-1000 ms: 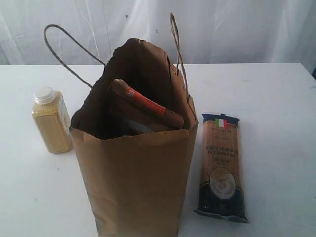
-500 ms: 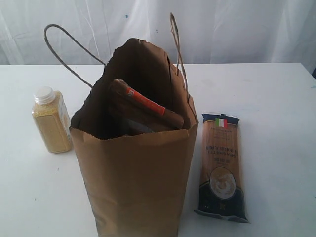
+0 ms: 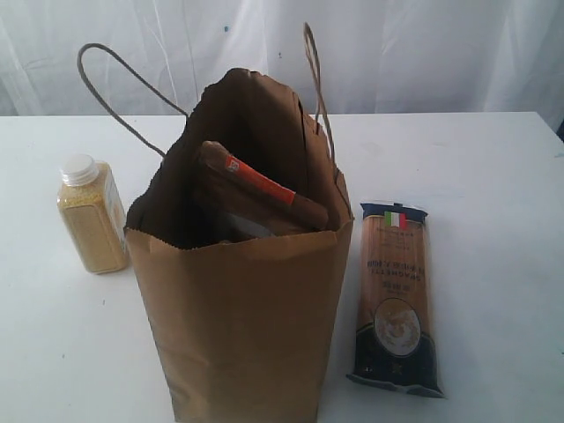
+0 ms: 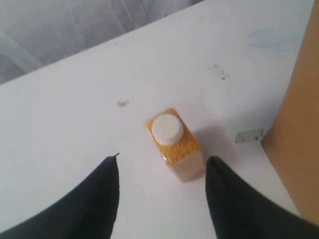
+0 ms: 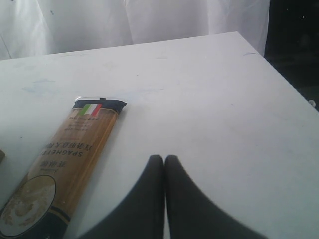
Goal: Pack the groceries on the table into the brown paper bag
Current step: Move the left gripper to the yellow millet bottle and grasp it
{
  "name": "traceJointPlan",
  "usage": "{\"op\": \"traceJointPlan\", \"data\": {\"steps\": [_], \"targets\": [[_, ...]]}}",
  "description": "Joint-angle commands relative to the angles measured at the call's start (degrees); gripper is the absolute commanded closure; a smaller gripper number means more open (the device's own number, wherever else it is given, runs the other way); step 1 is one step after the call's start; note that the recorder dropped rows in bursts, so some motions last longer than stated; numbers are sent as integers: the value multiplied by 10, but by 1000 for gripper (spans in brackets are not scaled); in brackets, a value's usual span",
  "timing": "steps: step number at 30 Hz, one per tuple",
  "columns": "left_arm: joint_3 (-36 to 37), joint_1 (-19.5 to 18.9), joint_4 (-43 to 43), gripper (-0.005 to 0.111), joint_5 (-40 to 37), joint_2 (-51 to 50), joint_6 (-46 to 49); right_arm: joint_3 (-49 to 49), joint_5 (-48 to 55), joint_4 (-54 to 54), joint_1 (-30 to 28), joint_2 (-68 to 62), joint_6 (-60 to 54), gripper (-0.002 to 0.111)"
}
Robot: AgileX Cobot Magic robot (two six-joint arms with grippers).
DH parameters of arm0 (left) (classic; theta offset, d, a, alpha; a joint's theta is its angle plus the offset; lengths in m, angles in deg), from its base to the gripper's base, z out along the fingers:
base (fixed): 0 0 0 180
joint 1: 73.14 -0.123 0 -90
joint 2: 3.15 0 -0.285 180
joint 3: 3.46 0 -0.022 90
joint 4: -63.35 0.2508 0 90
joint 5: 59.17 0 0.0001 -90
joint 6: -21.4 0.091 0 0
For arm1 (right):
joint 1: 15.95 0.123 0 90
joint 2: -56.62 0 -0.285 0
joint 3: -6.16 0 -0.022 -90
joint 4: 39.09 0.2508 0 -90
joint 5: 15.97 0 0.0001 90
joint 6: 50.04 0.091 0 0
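left claw: jaws apart, empty, pointing toward yellow-grain bottle
yellow-grain bottle: upright on tabletop
brown paper bag: upright beside it, pouch inside (orange label showing)
spaghetti packet: flat, right of bag
right claw: closed, empty

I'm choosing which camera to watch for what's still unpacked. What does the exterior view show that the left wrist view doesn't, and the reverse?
Only the exterior view: the dark-blue spaghetti packet lying flat to the right of the brown paper bag, and the brown orange-labelled pouch poking up inside it.
Only the left wrist view: the left gripper, jaws apart, holding nothing.
Both: the yellow-grain bottle standing upright on the table, and a side of the bag.
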Motion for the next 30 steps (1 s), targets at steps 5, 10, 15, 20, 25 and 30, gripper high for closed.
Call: {"op": "traceJointPlan", "data": {"steps": [5, 10, 15, 20, 25, 30], "targets": [[77, 0, -17, 51, -16, 6, -94, -1, -3, 0, -2, 3, 2, 108], [158, 0, -34, 51, 75, 6, -165, -1, -3, 0, -2, 3, 2, 108], [214, 0, -37, 30, 227, -22, -169, -1, -3, 0, -2, 3, 2, 108], [178, -41, -98, 16, 226, -121, -169, -1, -3, 0, -2, 3, 2, 108], [81, -82, -120, 16, 212, -239, -166, -1, -3, 0, -2, 3, 2, 108], [53, -82, -120, 16, 210, -296, -166, -1, -3, 0, -2, 3, 2, 108]]}}
